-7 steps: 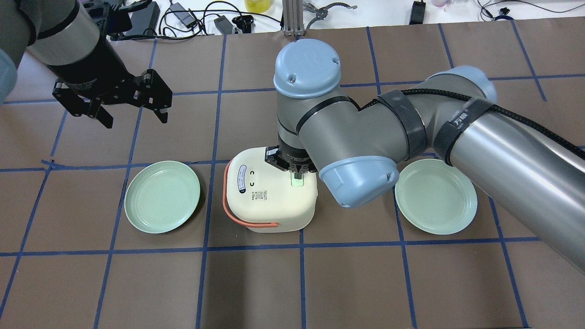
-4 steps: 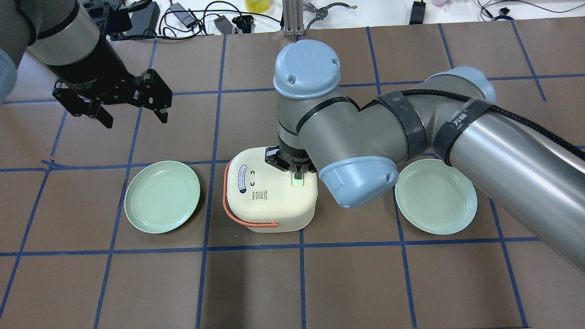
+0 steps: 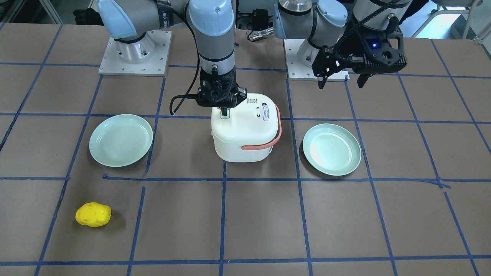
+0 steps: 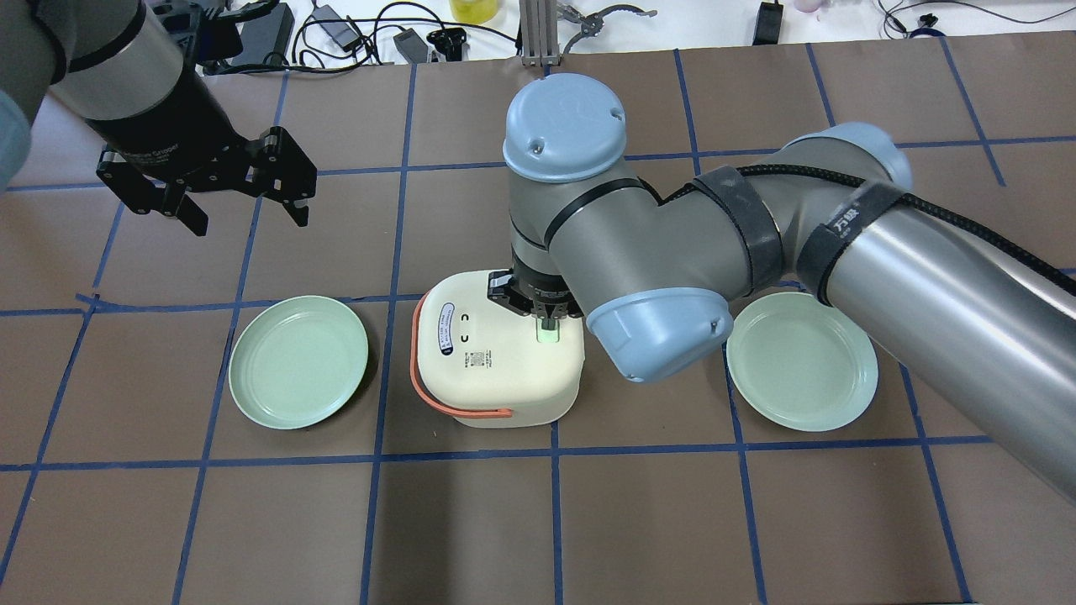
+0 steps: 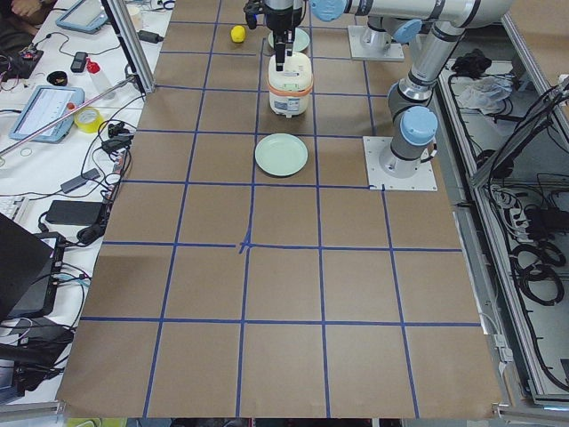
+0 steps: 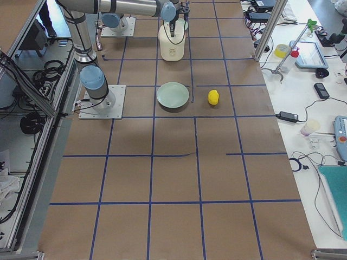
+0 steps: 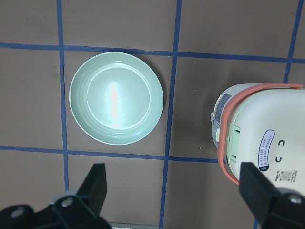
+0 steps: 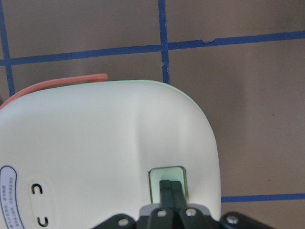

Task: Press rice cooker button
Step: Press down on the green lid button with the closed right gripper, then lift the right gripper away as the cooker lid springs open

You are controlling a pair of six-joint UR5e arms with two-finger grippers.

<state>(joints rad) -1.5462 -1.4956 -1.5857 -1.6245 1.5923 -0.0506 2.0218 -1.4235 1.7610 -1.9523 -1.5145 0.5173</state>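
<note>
A cream rice cooker [image 4: 496, 361] with an orange handle [image 4: 445, 407] stands mid-table; it also shows in the front view [image 3: 245, 132]. Its pale green button [image 4: 547, 335] sits on the lid's edge and shows in the right wrist view [image 8: 167, 180]. My right gripper [image 4: 548, 321] is shut, its fingertips [image 8: 170, 188] down on the button; the front view shows the gripper [image 3: 223, 112] over the lid. My left gripper [image 4: 244, 210] is open and empty, high above the table's back left, away from the cooker. It also shows in the front view [image 3: 341, 82].
A green plate [image 4: 299, 360] lies left of the cooker and another [image 4: 801, 360] lies right of it. A yellow lumpy object [image 3: 93, 214] lies near the operators' side. Cables and tools crowd the far table edge [image 4: 353, 34].
</note>
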